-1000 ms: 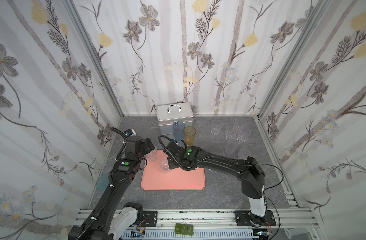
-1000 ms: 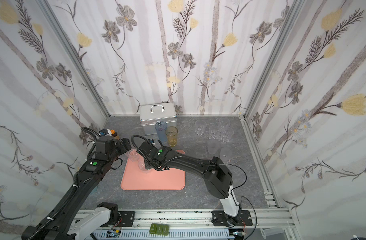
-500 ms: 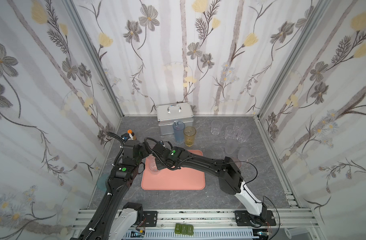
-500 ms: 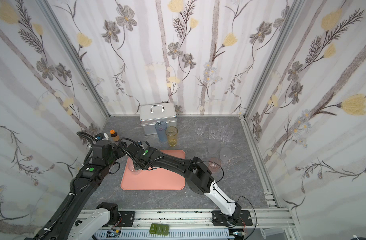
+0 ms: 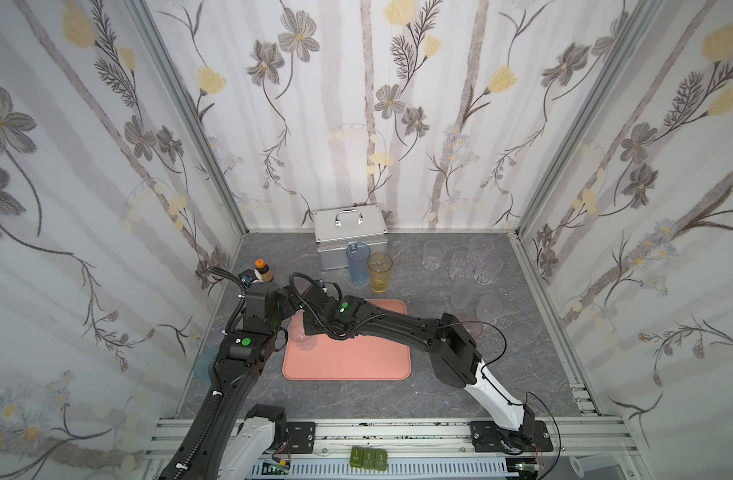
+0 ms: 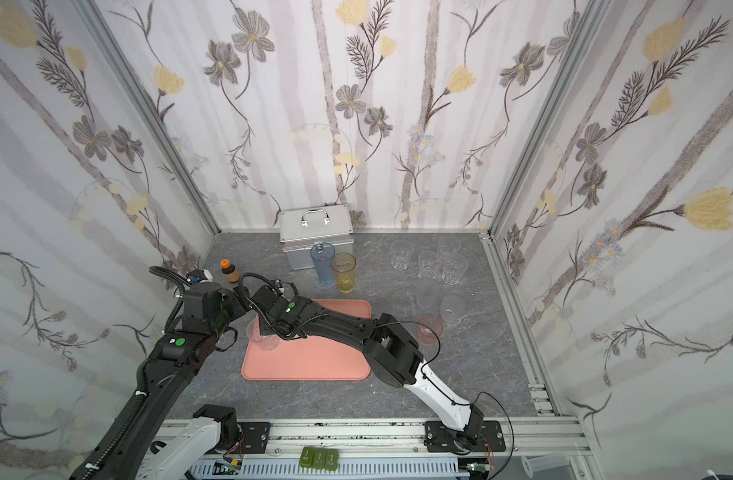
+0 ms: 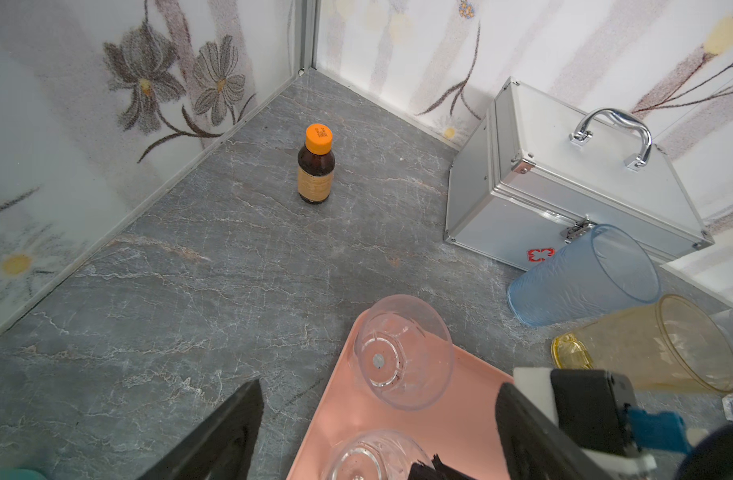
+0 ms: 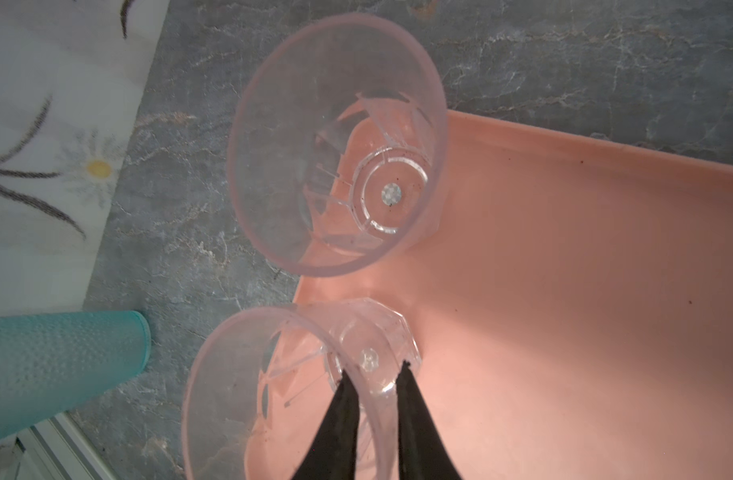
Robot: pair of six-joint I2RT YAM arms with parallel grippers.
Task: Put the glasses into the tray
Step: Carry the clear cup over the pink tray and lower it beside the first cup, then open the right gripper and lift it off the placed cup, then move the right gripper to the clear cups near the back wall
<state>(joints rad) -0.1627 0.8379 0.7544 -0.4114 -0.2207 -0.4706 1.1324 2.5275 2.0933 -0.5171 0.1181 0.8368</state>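
Glass (image 8: 240,395) stands in the tray (image 8: 564,291), release in hand: my right gripper (image 8: 374,368) straddles its wall, pinching or loose I cannot tell; left gripper (image 7: 379,384) gapes empty. Next: lift straight off.

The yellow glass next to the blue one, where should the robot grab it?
Probably at the rim, coming straight down from above. The yellow glass stands upright with its open mouth up, so its thin wall is free to pinch there. Pick the side of the rim away from the blue glass, which stands close beside it, and away from the silver case behind.
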